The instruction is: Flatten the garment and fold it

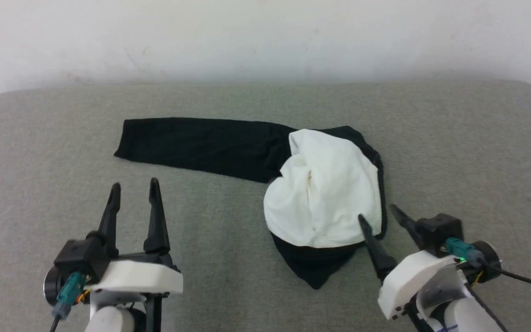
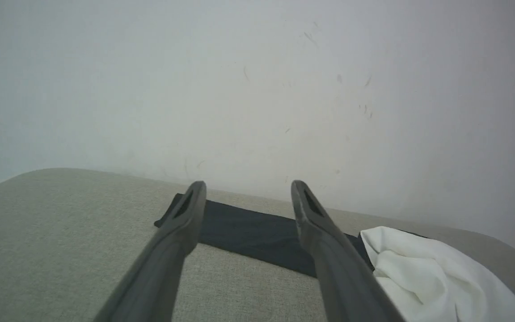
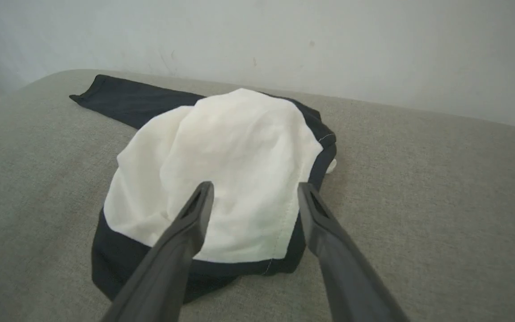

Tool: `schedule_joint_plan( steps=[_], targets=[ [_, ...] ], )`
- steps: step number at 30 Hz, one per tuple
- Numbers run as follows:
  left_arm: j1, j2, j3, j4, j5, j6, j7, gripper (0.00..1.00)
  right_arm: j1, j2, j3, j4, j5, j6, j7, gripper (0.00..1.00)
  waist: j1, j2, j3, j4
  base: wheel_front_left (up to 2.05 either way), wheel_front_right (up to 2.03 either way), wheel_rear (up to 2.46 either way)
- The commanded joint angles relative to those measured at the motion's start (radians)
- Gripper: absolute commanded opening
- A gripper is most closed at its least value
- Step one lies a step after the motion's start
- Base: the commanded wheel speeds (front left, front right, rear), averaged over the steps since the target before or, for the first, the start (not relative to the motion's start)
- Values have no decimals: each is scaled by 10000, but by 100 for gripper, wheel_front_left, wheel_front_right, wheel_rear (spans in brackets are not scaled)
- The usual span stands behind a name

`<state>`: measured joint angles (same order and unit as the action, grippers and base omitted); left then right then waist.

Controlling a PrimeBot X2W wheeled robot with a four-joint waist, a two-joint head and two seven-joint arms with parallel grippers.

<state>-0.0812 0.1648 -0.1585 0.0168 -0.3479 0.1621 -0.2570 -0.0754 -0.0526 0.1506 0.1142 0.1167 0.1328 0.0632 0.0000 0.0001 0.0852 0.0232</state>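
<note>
The garment (image 1: 325,193) lies crumpled on the grey cushion, its white body bunched in a mound over black fabric. One black sleeve (image 1: 196,143) stretches flat to the left. My left gripper (image 1: 135,188) is open and empty, well to the left of the mound and short of the sleeve. My right gripper (image 1: 377,213) is open at the mound's lower right edge, with its fingers on either side of the hem. The right wrist view has the white mound (image 3: 221,165) just beyond the open fingers (image 3: 195,214). In the left wrist view the sleeve (image 2: 248,232) lies beyond the open fingers (image 2: 181,223).
The grey upholstered surface (image 1: 454,152) runs wide on all sides, with rounded far corners. A pale wall (image 1: 265,37) stands right behind its far edge.
</note>
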Motion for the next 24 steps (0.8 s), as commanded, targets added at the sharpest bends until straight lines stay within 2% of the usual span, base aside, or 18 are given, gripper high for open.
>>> schedule_joint_plan(
  steps=[1, 5, 11, 15, 20, 21, 23, 24],
  targets=[
    [316, -225, 277, -219, 199, -124, -44, 100, 172, 24, 251, -16, -18, -21, 339, 100, 0, -1, 214, 476, 0, 0, 0],
    [670, -657, 745, -473, 556, -419, -45, 100, 325, 2, 1223, -160, -175, -21, 1261, 100, 0, -1, 370, 888, 0, 0, 0],
    [557, -1025, 1037, -481, 744, -889, -46, 100, 233, -427, 2418, 115, -272, -21, 2505, 100, 0, -1, 592, 1426, 0, 0, 0],
    [407, -1112, 1153, -322, 731, -1137, -46, 100, 36, -538, 2680, 575, -395, -21, 3369, 100, 0, -1, 738, 1669, 0, 0, 0],
    [336, -1140, 1161, -258, 529, -1154, -46, 100, -75, -470, 2466, 1018, -308, -21, 4237, 100, 0, -1, 870, 1814, 0, 0, 0],
    [330, -1141, 1145, -273, 470, -1125, -47, 100, -95, -432, 2327, 1034, -312, -21, 4254, 94, 0, -1, 894, 1816, 0, 0, 0],
    [326, -1142, 1139, -300, 399, -1069, -47, 100, -139, -355, 2105, 1060, -363, -21, 4241, 50, 0, -1, 936, 1776, 0, 0, 0],
    [331, -1143, 1149, -313, 372, -1052, -47, 100, -158, -314, 2023, 1086, -376, -21, 4253, 36, 0, -1, 948, 1738, 0, 0, 0]
  ],
)
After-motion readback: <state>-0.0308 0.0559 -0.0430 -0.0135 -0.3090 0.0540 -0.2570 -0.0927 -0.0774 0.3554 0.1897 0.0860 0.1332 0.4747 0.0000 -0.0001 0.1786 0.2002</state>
